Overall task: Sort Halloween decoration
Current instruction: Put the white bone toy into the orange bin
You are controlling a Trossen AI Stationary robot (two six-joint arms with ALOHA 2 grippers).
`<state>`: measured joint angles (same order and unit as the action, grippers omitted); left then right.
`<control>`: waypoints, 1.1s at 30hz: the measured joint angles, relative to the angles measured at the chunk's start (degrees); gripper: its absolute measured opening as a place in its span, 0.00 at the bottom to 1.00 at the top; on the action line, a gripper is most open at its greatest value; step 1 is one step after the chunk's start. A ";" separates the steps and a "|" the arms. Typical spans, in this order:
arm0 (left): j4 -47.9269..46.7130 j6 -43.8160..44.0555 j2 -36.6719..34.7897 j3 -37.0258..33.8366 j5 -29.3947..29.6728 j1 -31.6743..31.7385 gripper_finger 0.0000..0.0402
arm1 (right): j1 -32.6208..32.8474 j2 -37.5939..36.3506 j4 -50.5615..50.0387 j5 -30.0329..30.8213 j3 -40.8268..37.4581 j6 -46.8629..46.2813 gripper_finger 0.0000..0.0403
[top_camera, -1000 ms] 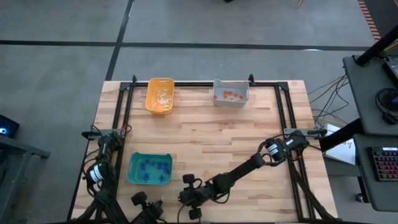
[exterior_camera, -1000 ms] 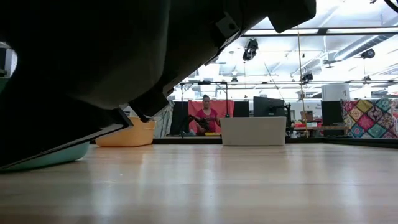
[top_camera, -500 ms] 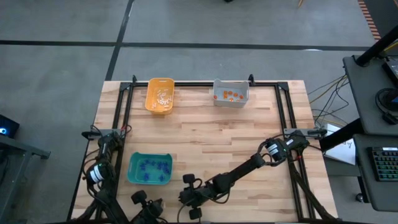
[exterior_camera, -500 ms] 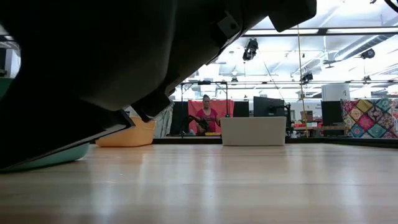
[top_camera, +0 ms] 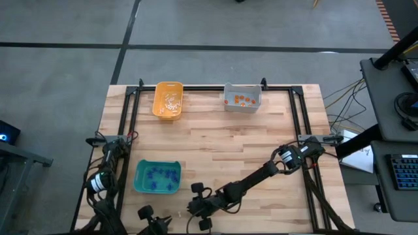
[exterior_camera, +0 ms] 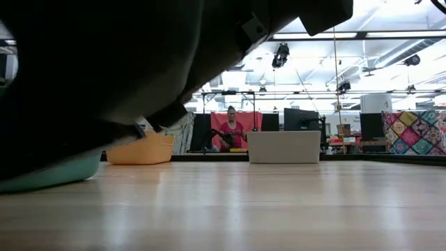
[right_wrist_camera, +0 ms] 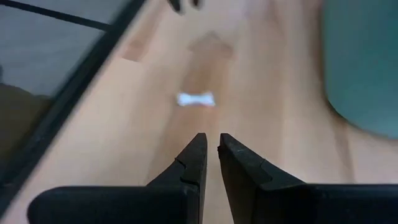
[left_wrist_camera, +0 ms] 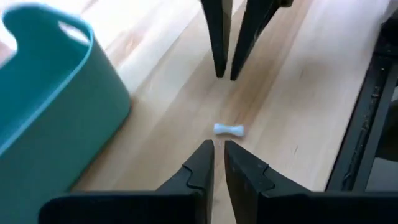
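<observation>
A small white bone-shaped trinket [left_wrist_camera: 228, 129] [right_wrist_camera: 196, 99] lies flat on the wooden table near its front edge, in front of the teal bin [top_camera: 157, 177]. My left gripper [left_wrist_camera: 217, 148] and my right gripper [right_wrist_camera: 209, 142] face each other across it. Each is all but shut, with a thin slit and nothing between the fingers. Neither touches the trinket. In the high view my left gripper [top_camera: 159, 222] is at the near edge and my right gripper [top_camera: 196, 207] is just right of it. Blue trinkets lie in the teal bin.
An orange-yellow bin [top_camera: 167, 100] with white trinkets and a grey bin [top_camera: 242, 98] with orange ones stand at the far edge. A black frame rail [left_wrist_camera: 367, 124] runs along the table's near edge. Bare wood lies between the bins. A person sits far behind the table [exterior_camera: 230, 132].
My left gripper has drawn back a little toward the table's near edge. My right gripper has kept still.
</observation>
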<state>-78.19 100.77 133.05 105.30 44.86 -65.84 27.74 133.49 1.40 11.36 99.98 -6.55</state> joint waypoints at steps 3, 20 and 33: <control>-0.41 -2.78 -0.01 0.00 2.29 0.01 0.06 | 0.08 -0.02 2.05 -3.13 0.00 2.85 0.09; -1.34 -5.40 -5.86 1.67 -2.28 3.62 0.00 | -2.00 -3.55 -5.82 -6.86 -0.09 7.91 0.09; 16.73 13.37 -12.46 0.28 -28.53 10.02 0.00 | -1.64 -15.80 -37.25 0.45 -5.14 3.51 0.09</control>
<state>-61.47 114.14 120.59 105.58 16.34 -55.82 26.09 117.69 -35.84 11.81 94.85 -3.04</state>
